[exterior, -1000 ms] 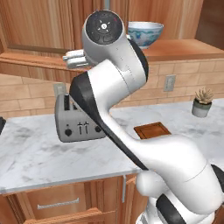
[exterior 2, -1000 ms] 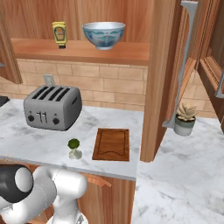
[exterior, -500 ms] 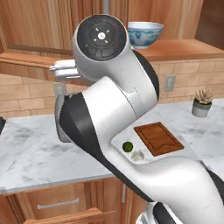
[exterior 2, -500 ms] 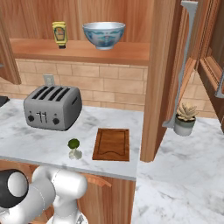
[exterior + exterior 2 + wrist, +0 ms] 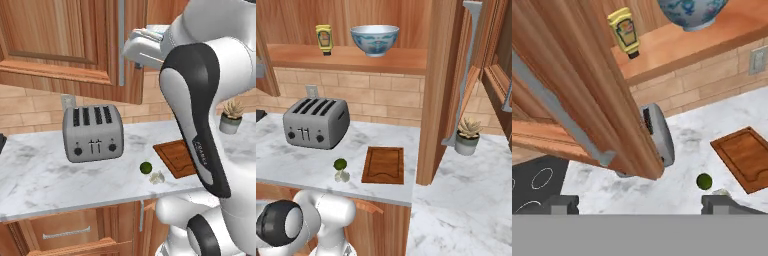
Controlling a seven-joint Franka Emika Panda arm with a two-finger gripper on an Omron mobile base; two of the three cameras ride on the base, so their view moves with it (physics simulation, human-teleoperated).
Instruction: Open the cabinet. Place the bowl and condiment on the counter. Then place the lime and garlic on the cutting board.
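Cabinet (image 5: 441,75) open; bowl (image 5: 375,40), condiment (image 5: 324,39) shelved; lime (image 5: 340,164), garlic (image 5: 342,175) beside cutting board (image 5: 384,164).

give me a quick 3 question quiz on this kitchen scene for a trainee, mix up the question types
1. True or false: the bowl and the condiment stand on the shelf of the open cabinet.
2. Where does the lime lie? A) on the cutting board B) on the counter left of the board C) inside the bowl
3. Fill in: the garlic lies right beside the ____.

Key: 1 true; 2 B; 3 lime
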